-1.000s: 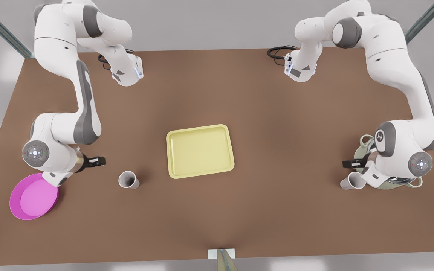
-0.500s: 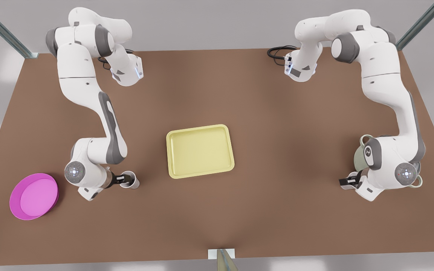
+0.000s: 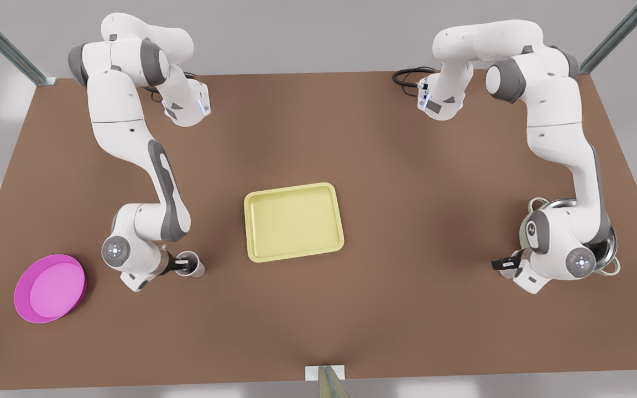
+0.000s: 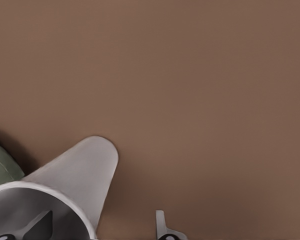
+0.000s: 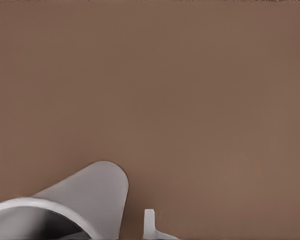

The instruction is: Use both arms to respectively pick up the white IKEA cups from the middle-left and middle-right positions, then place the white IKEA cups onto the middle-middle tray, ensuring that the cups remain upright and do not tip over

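Each gripper, left and right, has its open jaws straddling one cup wall, so both should close gently and lift straight up to keep the left cup and the right cup upright.

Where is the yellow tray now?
In the front view, the tray lies at the middle of the table, just right of the cup at the right gripper.

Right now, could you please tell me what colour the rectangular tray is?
Pale yellow; the tray shows best in the front view.

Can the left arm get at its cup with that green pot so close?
Probably yes: the left gripper straddles the cup wall, one finger inside, one outside; the pot sits beside it. The right gripper is at the other cup.
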